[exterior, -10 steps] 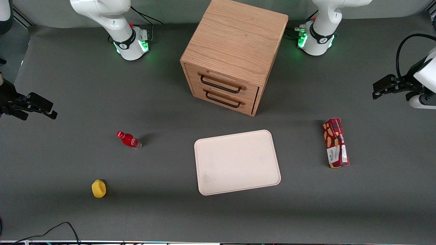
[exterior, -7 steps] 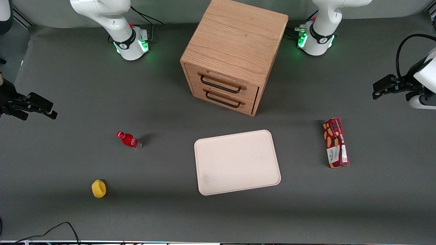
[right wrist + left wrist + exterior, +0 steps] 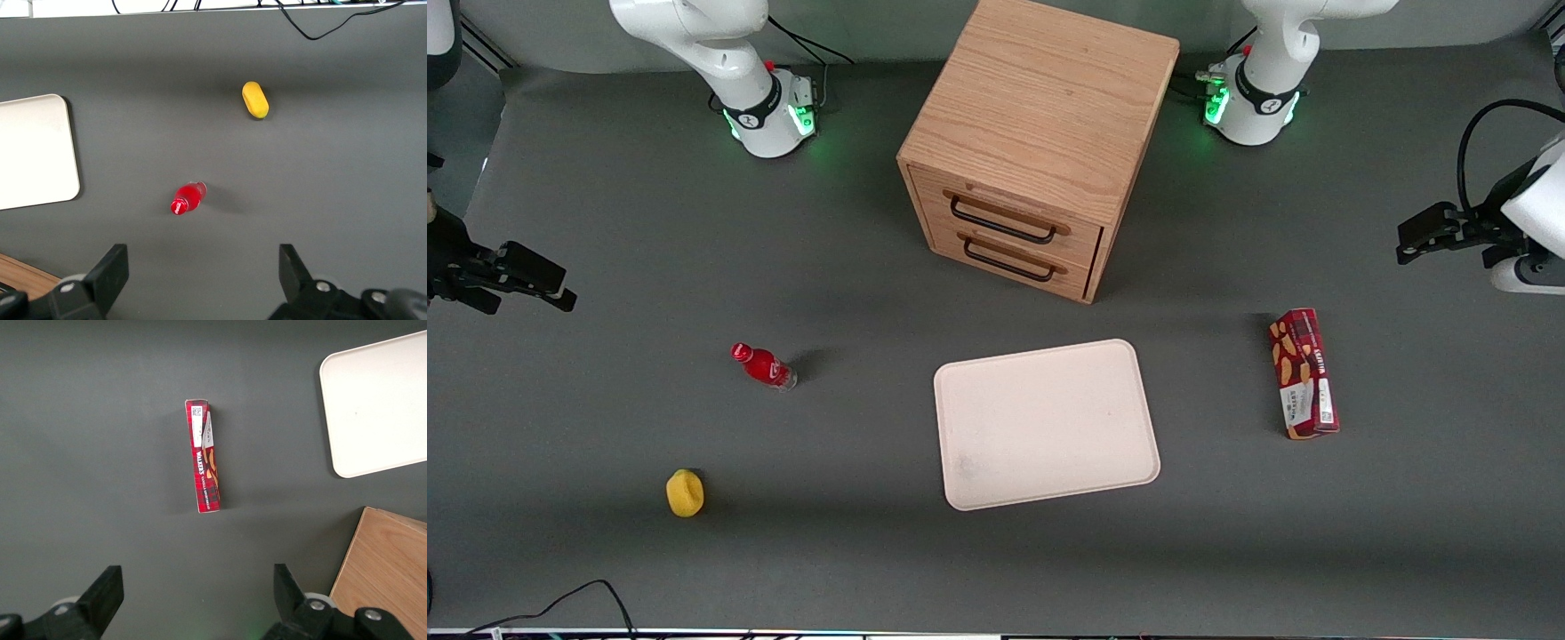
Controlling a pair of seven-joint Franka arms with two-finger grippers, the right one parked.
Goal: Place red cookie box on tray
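The red cookie box [image 3: 1303,373] lies flat on the dark table mat, toward the working arm's end of the table and apart from the tray [image 3: 1045,425]. The pale cream tray sits in front of the wooden drawer cabinet, with nothing on it. My left gripper [image 3: 1409,238] hovers above the mat, farther from the front camera than the box and well clear of it. In the left wrist view the gripper [image 3: 197,581] is open with nothing between its fingers, the box [image 3: 205,457] lies ahead of it, and a corner of the tray [image 3: 377,403] shows.
A wooden two-drawer cabinet [image 3: 1032,151] stands at the table's middle, both drawers shut. A small red bottle [image 3: 763,365] and a yellow object [image 3: 685,492] lie toward the parked arm's end. A black cable [image 3: 569,600] curls at the near edge.
My left gripper has barely moved. The box, tray and other objects have not moved.
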